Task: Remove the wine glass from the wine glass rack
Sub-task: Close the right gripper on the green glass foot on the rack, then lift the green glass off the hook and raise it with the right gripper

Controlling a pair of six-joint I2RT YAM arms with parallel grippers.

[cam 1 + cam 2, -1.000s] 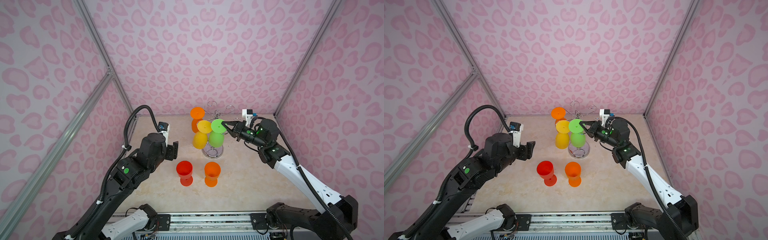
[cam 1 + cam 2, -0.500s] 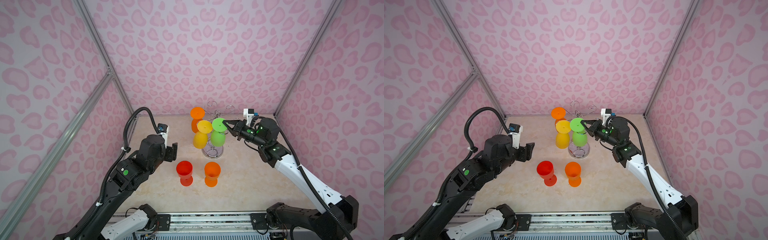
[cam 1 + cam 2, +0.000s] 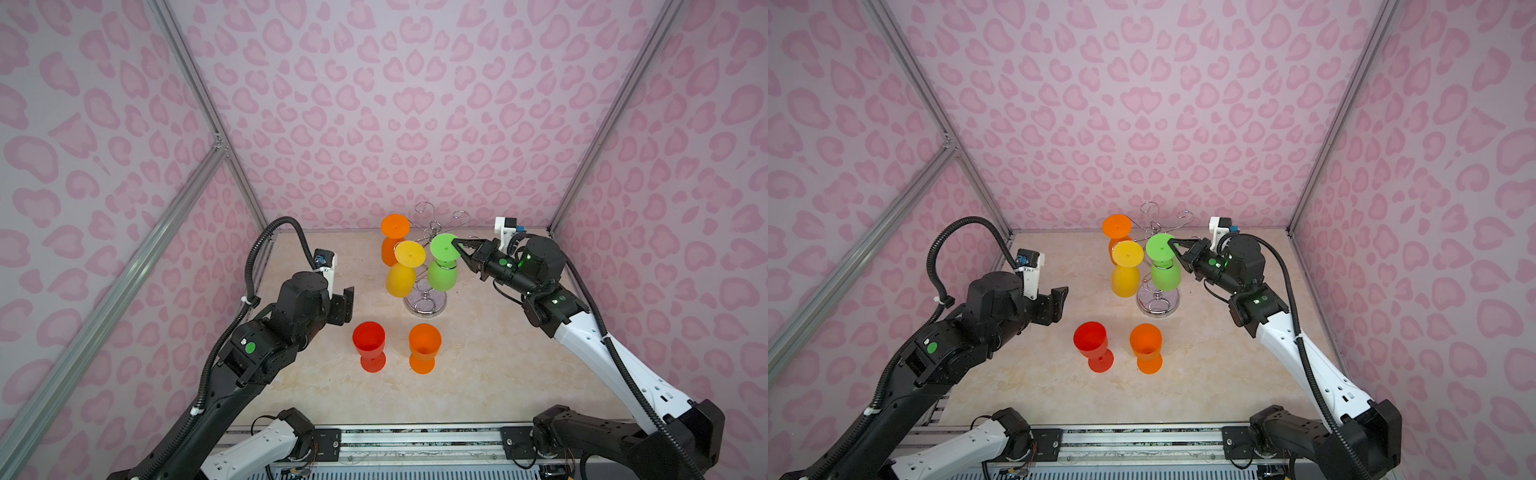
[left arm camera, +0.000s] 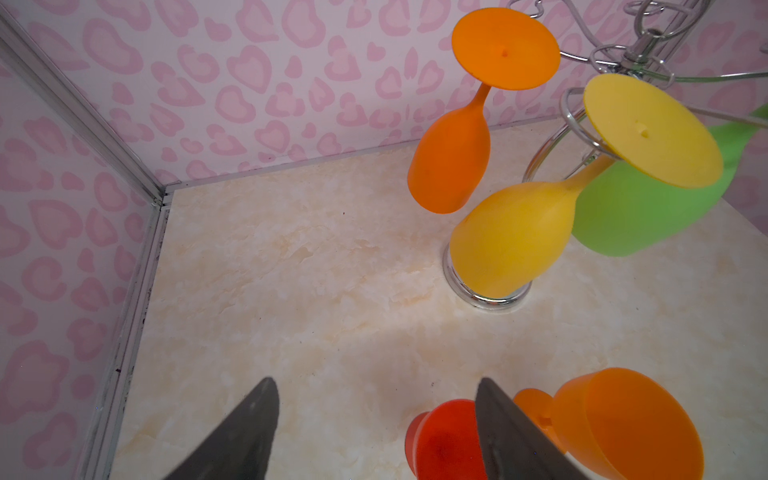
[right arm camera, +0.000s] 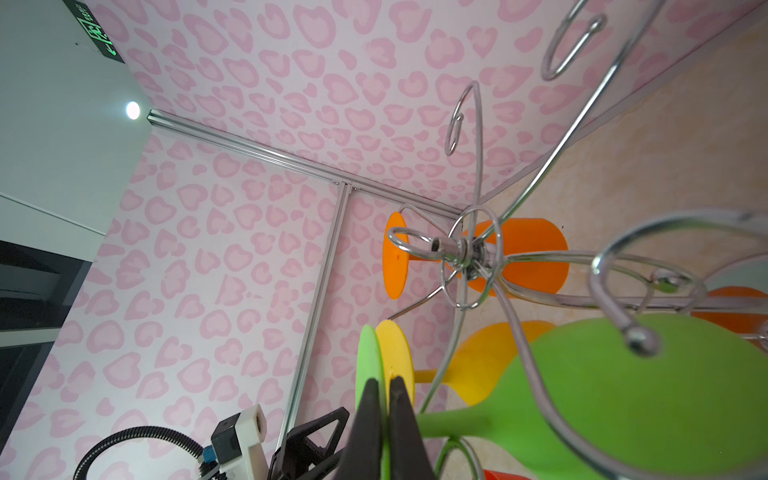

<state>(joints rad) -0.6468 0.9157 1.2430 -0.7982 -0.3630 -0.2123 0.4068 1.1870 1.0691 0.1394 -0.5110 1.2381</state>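
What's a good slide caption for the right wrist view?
The right gripper pinches the foot of the green wine glass at the wine glass rack.

The wine glass is green, rack chrome, walls pink, seemingly heart-blotched.

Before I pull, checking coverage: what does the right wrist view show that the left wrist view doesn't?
Right wrist only: the right gripper shut on the foot of the green wine glass. Left wrist only: the open, empty left gripper and a fuller look at the upright red wine glass. Both: the wine glass rack, the green glass, the yellow wine glass and an upside-down orange wine glass.
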